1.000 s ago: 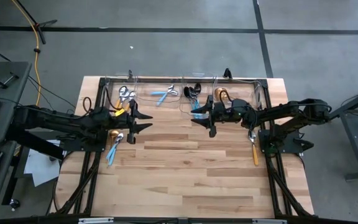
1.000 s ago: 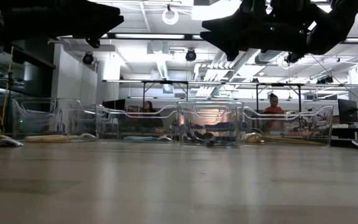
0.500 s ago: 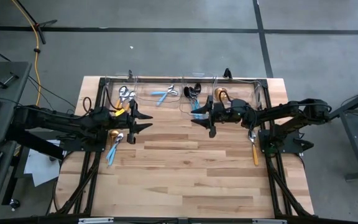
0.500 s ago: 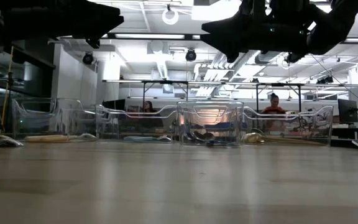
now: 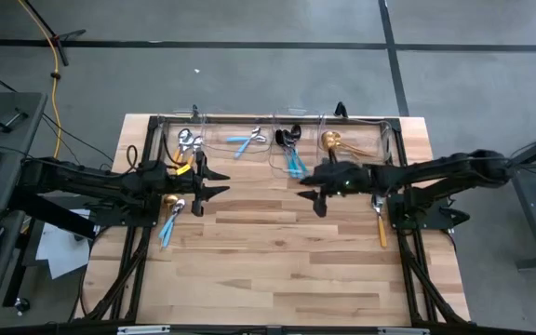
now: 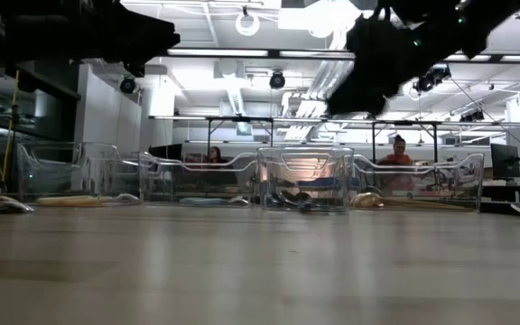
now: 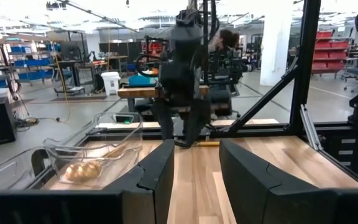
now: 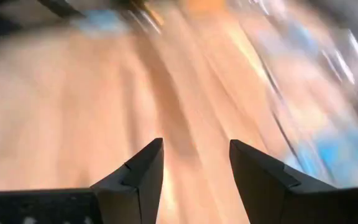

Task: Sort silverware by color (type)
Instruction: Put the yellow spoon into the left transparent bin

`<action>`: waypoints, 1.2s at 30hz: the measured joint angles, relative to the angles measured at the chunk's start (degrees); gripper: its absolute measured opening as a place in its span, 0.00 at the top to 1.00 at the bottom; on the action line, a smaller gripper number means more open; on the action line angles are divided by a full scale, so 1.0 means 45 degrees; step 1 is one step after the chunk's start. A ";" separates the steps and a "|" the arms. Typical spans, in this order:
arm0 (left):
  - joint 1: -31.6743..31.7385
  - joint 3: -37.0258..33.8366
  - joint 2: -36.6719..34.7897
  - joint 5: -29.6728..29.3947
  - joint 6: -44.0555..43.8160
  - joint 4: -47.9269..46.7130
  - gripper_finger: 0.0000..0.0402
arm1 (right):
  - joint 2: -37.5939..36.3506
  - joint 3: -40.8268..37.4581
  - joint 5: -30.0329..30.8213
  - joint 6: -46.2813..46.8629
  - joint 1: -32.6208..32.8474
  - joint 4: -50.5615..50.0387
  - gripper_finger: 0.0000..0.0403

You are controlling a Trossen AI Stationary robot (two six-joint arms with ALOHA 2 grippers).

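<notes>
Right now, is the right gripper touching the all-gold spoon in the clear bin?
Apart. High view: right gripper is open over bare wood, short of the gold spoon in its bin.

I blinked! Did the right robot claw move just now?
Yes. The right gripper slid back from the clear bins toward the table's near side, uncovering the gold spoon.

The left arm reaches in from the left side of the table, and the left gripper (image 5: 214, 182) hangs above the wood with its two fingers apart and empty. The right arm stretches in from the right side; the right gripper (image 5: 311, 187) is also spread and holds nothing.
</notes>
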 joint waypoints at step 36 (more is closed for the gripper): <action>0.0010 0.0000 -0.0003 -0.0228 -0.0415 0.0000 0.70 | 0.2737 0.0556 -0.3045 0.9872 0.3749 -1.5981 0.94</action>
